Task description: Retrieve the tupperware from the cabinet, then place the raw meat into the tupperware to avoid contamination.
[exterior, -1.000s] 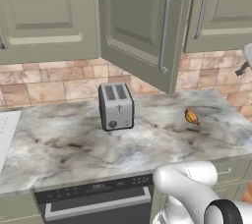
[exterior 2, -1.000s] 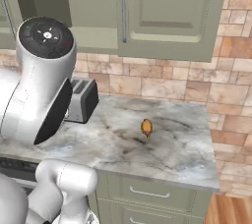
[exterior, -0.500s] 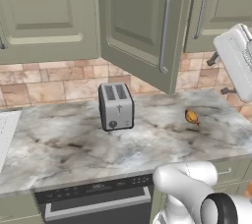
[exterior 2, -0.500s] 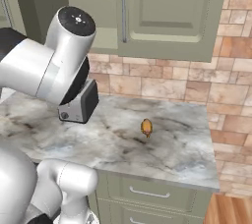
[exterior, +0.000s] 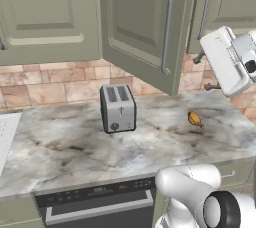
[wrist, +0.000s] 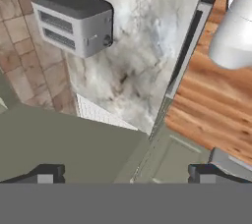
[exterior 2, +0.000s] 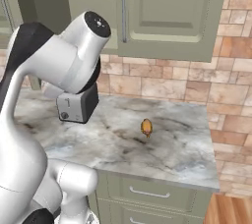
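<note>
Hand view is showing the gripper (wrist: 125, 173) with its two dark fingertips (wrist: 48, 174) standing spread wide apart and holding nothing. Just beyond them a flat pale olive-green panel is lying across the frame, and it is the open door of the cabinet. Farther out from the hand, the silver two-slot toaster (wrist: 74, 20) is sitting on the grey-veined marble counter (wrist: 142, 46), with the brick backsplash (wrist: 24, 56) running alongside it and a wooden floor (wrist: 211, 105) showing off the counter's far edge. In the left base view the gripper (exterior: 205, 71) is hanging in the air at the right, close beside the swung-open door (exterior: 142, 22) of the cabinet (exterior: 220, 2), whose panelled fronts are carrying long vertical silver bar handles (exterior: 168, 32). Below the hand and well apart from it, the raw meat (exterior: 194, 119) is lying on the counter: a tiny, glossy, orange-brown lump shaped like a drumstick, much smaller than the toaster, which is standing well off to the meat's far side from the hand. The right base view is showing the raw meat (exterior 2: 146, 127) alone on open marble, with drawers (exterior 2: 152, 193) under the counter edge and the backsplash rising behind.
</note>
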You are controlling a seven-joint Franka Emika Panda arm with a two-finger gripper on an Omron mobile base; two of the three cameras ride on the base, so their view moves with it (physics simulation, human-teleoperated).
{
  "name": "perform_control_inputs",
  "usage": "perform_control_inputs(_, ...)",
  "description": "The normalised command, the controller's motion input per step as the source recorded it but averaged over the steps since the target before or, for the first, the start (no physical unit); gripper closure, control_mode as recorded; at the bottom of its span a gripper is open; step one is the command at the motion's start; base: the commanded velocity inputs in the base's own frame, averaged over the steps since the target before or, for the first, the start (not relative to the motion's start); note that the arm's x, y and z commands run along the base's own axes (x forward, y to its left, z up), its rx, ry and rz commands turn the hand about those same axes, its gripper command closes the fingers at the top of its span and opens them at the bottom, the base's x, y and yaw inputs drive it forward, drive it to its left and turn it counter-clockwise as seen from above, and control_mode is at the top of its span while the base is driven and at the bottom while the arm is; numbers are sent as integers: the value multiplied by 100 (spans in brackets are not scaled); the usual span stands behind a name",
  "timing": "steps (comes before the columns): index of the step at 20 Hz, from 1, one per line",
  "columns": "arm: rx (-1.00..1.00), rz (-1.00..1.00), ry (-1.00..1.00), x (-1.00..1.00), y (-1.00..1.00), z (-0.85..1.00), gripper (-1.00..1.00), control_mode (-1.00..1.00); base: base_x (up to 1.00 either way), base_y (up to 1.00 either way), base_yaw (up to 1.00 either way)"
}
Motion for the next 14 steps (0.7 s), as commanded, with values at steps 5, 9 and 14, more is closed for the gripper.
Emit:
perform_control_inputs(5,16,7,11,6,47,-1,-100,-100,0,0,0)
perform_control_inputs(9,13,10,11,0,56,0,-100,-100,0,0,0)
perform_control_inputs(14,13,13,12,-11,56,0,-100,-100,0,0,0)
